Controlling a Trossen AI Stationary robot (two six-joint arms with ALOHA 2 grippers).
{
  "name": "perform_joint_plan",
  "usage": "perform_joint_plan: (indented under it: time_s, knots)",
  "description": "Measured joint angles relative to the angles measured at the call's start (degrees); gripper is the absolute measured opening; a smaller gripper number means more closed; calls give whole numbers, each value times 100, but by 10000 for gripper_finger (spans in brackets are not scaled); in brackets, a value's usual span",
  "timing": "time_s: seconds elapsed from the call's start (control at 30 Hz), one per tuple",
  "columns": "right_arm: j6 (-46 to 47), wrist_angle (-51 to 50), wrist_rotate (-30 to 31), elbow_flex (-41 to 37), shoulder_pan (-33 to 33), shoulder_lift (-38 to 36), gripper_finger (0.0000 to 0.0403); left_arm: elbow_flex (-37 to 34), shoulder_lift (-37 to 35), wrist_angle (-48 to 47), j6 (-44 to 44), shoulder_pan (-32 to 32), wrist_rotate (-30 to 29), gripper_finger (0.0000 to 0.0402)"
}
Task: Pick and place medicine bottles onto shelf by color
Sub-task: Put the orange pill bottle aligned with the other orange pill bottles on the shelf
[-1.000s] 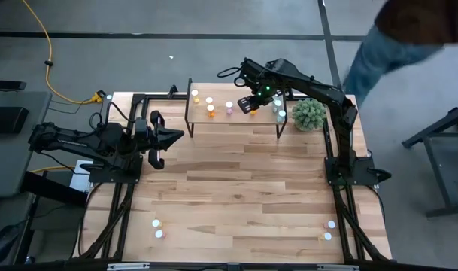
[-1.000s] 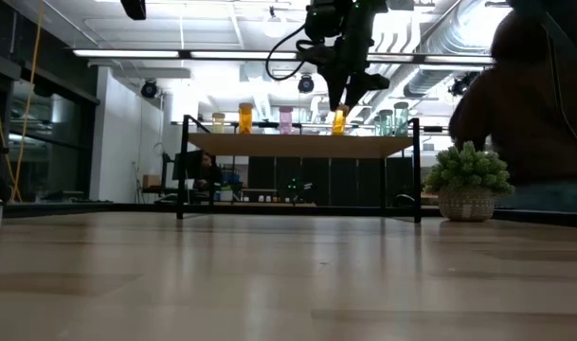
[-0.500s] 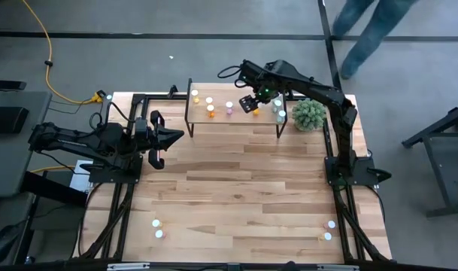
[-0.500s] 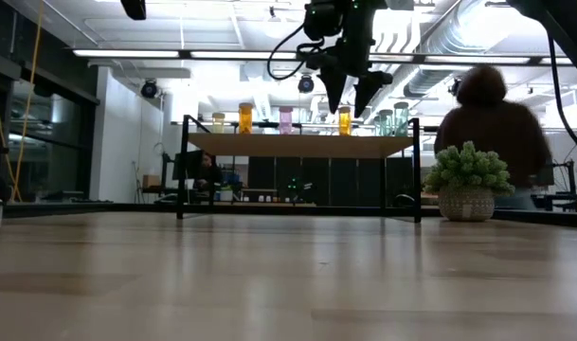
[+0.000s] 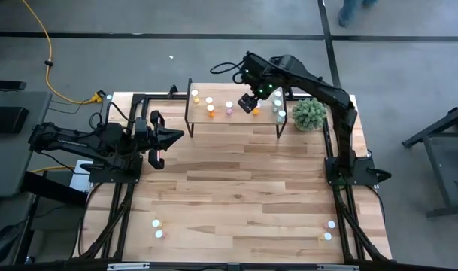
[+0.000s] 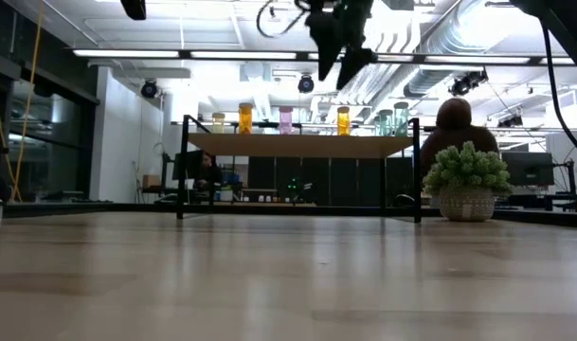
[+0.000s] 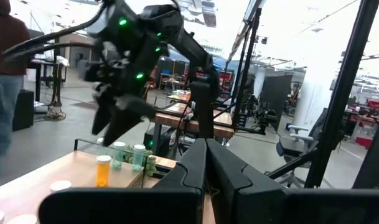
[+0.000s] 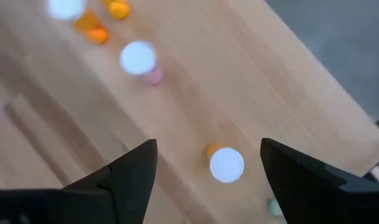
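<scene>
The shelf (image 5: 232, 120) stands at the table's far side, its light wood top (image 6: 297, 144) on black legs. On it stand white-capped bottles: yellow (image 6: 218, 123), two orange (image 6: 244, 118), pink (image 6: 285, 120), another orange (image 6: 343, 120) and three teal ones (image 6: 393, 120). My right gripper (image 6: 337, 59) is open and empty, well above the right-hand orange bottle (image 8: 226, 165), which stands upright on its base between the fingers' lines in the right wrist view. My left gripper (image 5: 177, 135) is shut and empty at the table's left side.
A fuzzy green plant in a pot (image 5: 310, 114) stands just right of the shelf. Two bottles (image 5: 158, 229) stand near the table's near left corner and two (image 5: 329, 230) near its near right corner. A person (image 6: 454, 123) shows beyond the table.
My right gripper has opened, let go of the orange bottle on the shelf and risen straight up above it. The bottle stays upright on the shelf top. A person has walked past behind the table.
</scene>
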Motion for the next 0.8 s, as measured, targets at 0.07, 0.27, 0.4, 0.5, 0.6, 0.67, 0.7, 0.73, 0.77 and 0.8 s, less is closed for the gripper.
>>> perform_joint_plan:
  time_s: [0.07,0.27,0.4,0.5,0.6,0.67,0.7,0.73,0.77,0.8]
  knots:
    - [-209,-92,1,-15,134,-125,275,0,0,0,0,0,-4,0]
    - [-140,483,462,-1695,679,-1197,275,-1,1,1,-1,-2,-146,0]
    - [647,1992,507,-3560,1019,-2434,274,0,2,0,0,-2,-267,0]
    - [1337,3348,1043,-4703,1331,-3077,274,0,2,0,0,0,-304,0]
    - [1896,4256,2016,-5363,1574,-3220,274,0,0,0,-23,-2,-304,0]
    - [2490,4589,2516,-5516,1632,-3094,274,0,0,2,-94,0,-304,0]
    - [2821,4696,2670,-5532,1654,-2992,274,0,0,0,-92,-2,-304,0]
    - [3092,4686,2805,-5519,1684,-2866,274,0,0,0,-92,-1,-304,0]
    - [3274,4584,2930,-5464,1730,-2723,274,0,0,2,-92,0,-306,0]
    - [3425,4502,3037,-5402,1794,-2587,274,0,1,1,-92,0,-311,0]
